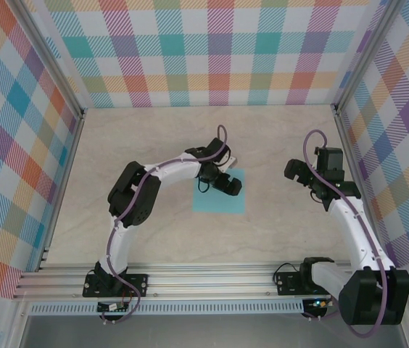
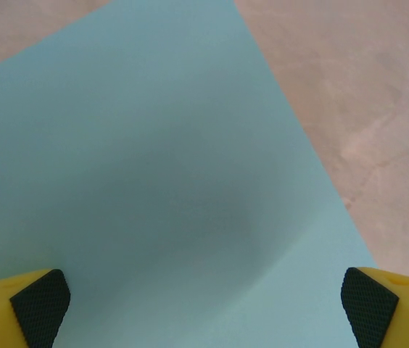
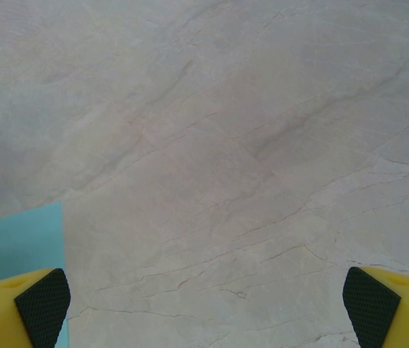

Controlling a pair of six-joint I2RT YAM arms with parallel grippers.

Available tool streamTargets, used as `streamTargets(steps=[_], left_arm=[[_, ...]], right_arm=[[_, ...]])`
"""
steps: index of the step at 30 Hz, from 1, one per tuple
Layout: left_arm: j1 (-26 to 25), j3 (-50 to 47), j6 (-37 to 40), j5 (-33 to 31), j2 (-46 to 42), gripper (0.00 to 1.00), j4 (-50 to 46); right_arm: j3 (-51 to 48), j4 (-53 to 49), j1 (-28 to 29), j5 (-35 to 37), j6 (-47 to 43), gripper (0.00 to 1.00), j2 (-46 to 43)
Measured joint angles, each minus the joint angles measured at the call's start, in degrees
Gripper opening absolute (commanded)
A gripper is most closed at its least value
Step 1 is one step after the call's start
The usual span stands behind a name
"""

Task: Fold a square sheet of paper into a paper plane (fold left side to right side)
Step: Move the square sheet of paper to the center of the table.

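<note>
Two sets of jaws gape wide, holding nothing: left gripper [image 1: 228,185] hovers over the square sheet of paper [image 1: 215,202] at centre frame, likely to start the fold, while right gripper [image 1: 296,173] hangs above table [image 1: 146,145] at right.

Open table [image 1: 277,232] rings the paper [image 1: 215,204]; left hand [image 1: 229,185] overhangs it

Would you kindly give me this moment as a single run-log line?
turquoise square sheet of paper: flat on beige marbled table | left pincer: open, over sheet | right pincer: open, over table beside sheet
</note>
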Motion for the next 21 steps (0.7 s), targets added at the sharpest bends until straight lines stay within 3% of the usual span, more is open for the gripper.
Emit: streamTargets(steps=[12,17,21], left_arm=[[1.8,2.3,1.2,1.6,1.1,1.0,-1.1],[2.6,-4.8,-1.2,3.3,-5.4,1.0,-0.4],[4.7,-12.5,-3.7,4.4,-13.0,1.0,1.7]], right_arm=[[-0.3,-0.8,0.0,-2.8,0.0,1.0,0.3],[0.2,-0.8,0.1,-7.5,0.7,1.0,7.5],[2.9,-0.8,3.3,-8.2,2.0,1.0,16.3]])
